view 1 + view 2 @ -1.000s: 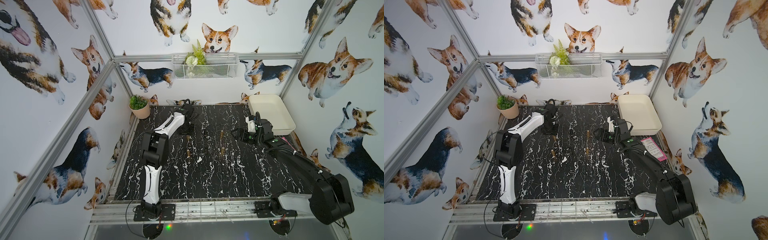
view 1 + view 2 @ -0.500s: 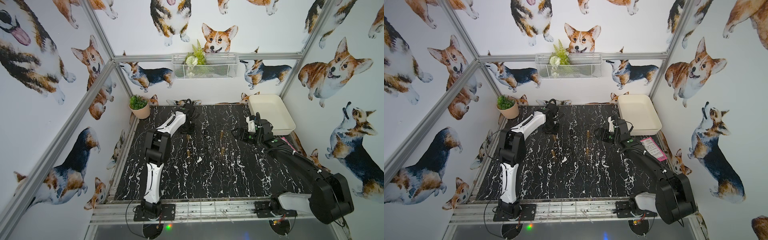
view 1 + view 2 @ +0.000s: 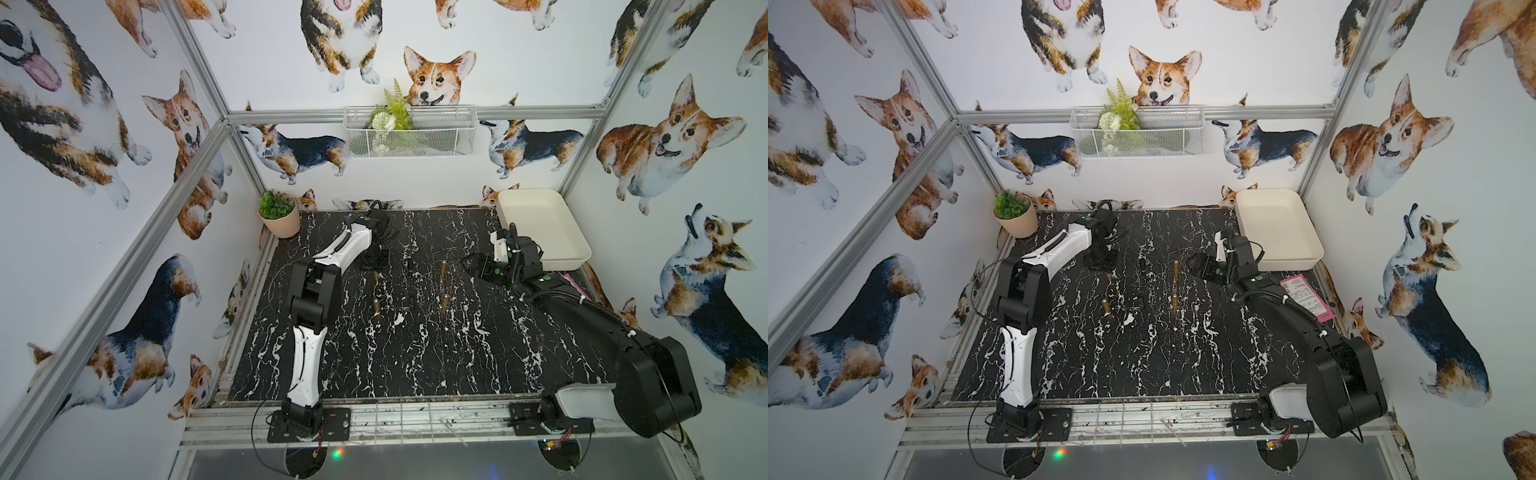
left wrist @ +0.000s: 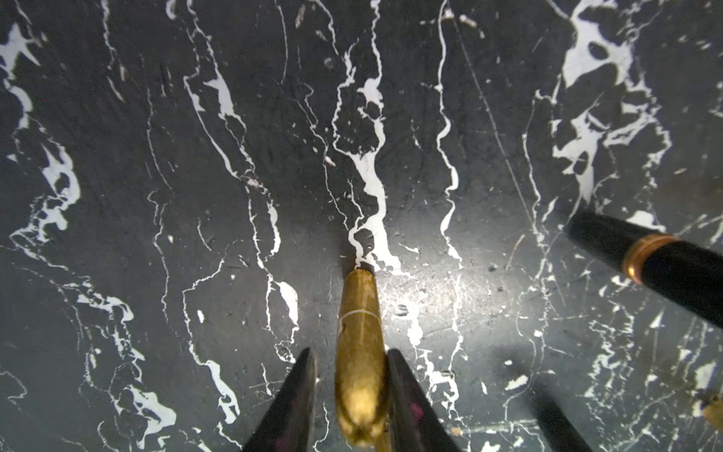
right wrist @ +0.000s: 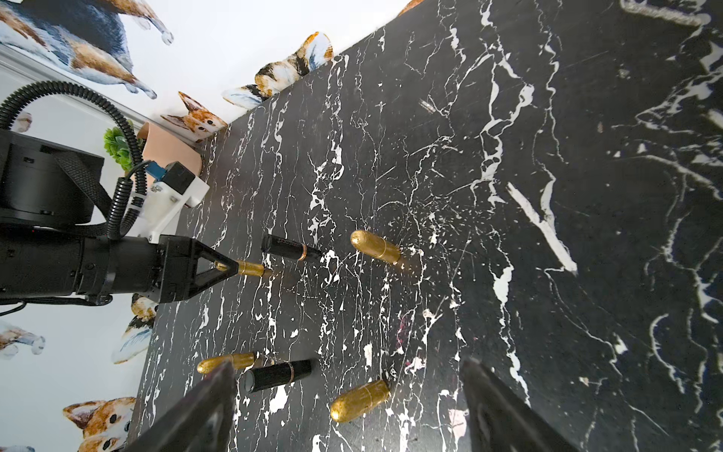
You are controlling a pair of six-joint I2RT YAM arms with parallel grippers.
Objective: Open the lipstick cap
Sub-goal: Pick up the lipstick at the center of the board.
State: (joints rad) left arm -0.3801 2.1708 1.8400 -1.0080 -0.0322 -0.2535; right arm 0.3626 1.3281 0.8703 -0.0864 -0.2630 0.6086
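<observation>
Both top views: a black marble desk [image 3: 415,365] with two robot arms. The left gripper [image 3: 372,266] points down over an upright gold lipstick [image 3: 376,276] in the far-left quarter of the desk. Other lipsticks [image 3: 444,269], gold and black, dot the middle. The right gripper [image 3: 471,266] hovers near the right edge, beside a white tray [image 3: 540,224] in the far-right corner. Left wrist view: the gold lipstick [image 4: 358,289] sits btwn the two fingers [image 4: 297,391]. The jaws stand narrow, one finger at or almost at its side and a thin gap at the other, so it's not clamped yet. A seam [image 4: 358,313] rings the tube below the fingertips (which half is the cap can't be told). Right wrist view: the right gripper [image 5: 350,364] has its jaws spread wide w/ nothing in them, facing the left gripper [image 5: 229,268] across the desk. Step, as I read it: securing the tube. Next probably calls for a firm squeeze w/o tipping it, then the right gripper takes the other half and pulls straight along the tube.
</observation>
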